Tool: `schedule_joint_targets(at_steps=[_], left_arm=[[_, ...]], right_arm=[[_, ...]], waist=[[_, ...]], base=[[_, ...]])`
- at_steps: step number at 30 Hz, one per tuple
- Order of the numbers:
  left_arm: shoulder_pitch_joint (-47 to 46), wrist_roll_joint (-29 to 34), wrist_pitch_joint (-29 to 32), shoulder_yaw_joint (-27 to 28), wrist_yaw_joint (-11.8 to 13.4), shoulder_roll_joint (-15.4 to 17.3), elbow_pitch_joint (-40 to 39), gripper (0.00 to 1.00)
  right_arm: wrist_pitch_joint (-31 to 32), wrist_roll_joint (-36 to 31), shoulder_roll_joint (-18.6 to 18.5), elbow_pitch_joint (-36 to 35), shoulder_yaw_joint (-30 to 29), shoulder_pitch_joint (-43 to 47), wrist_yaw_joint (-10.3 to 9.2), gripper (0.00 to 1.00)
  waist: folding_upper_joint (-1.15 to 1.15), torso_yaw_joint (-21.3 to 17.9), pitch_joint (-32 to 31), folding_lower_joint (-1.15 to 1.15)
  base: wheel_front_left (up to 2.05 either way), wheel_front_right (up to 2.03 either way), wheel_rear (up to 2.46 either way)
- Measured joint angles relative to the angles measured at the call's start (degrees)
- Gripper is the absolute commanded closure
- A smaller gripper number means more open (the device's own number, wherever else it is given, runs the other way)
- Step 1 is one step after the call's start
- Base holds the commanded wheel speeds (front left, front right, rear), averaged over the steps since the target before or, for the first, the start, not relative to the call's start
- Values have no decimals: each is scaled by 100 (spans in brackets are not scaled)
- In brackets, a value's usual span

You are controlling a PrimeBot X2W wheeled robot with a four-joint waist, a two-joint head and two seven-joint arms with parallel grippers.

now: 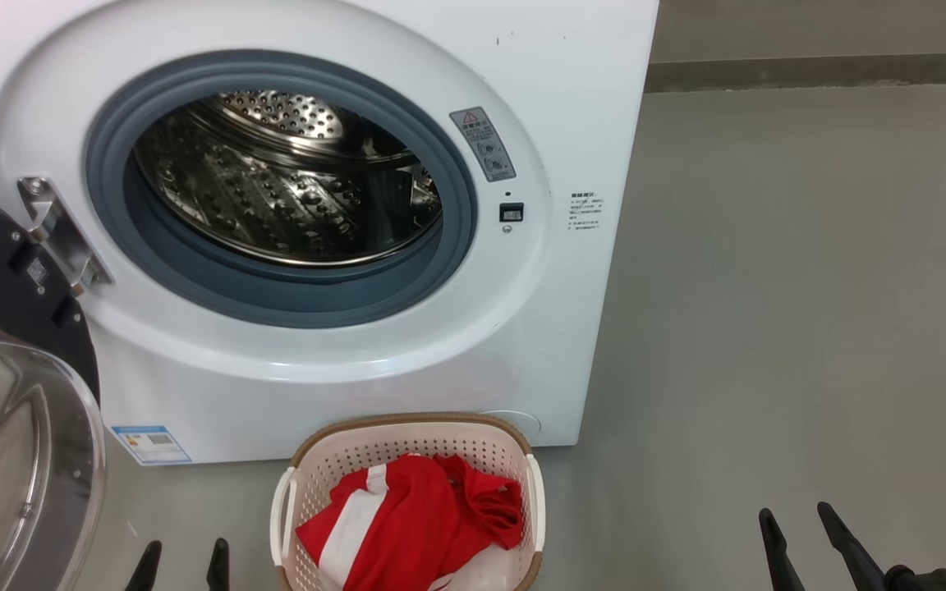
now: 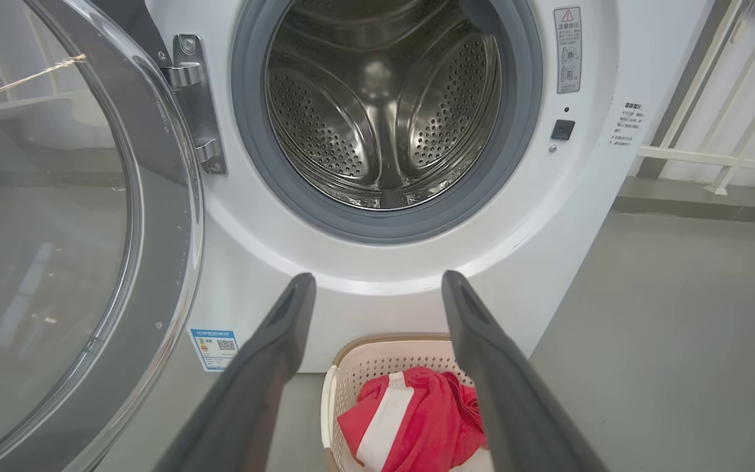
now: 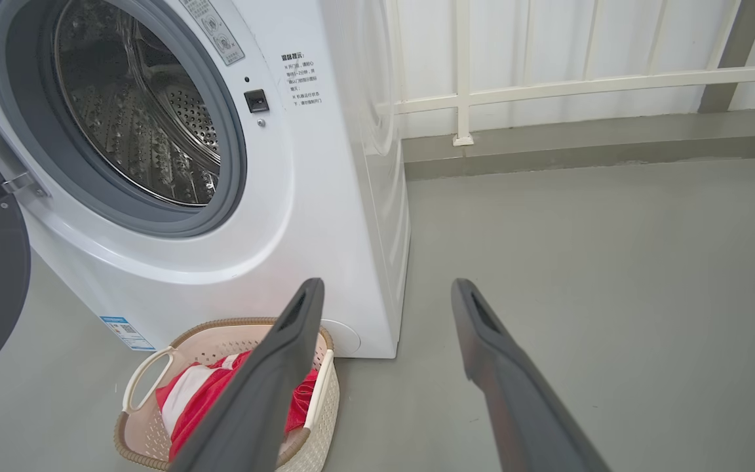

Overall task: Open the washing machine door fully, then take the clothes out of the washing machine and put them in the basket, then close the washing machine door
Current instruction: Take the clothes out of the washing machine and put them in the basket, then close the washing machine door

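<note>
Left of the wide, empty left tool, the washing machine door stands swung out, hinged edge toward the washing machine, so that arm is nearer. The right tool is also wide and empty. The clothes lie in the basket.

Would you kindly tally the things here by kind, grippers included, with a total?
Washing machine: 1
Washing machine door: 1
Basket: 1
Heap of red clothes: 1
Grippers: 2, left gripper and right gripper
Total: 6

Three views facing washing machine
</note>
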Motion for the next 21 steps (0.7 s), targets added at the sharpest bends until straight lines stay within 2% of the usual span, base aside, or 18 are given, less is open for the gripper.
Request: schedule_joint_targets(at_steps=[11, 21], left_arm=[[0, 1, 0, -1, 0, 0, -34, 0], [0, 34, 0, 1, 0, -1, -62, 0]], right_arm=[[0, 0, 3, -13, -10, 1, 0, 0], [0, 0, 7, -16, -23, 1, 0, 0]], waist=[[0, 0, 29, 0], [0, 10, 65, 0]], base=[[-9, 9, 0], [-102, 102, 0]])
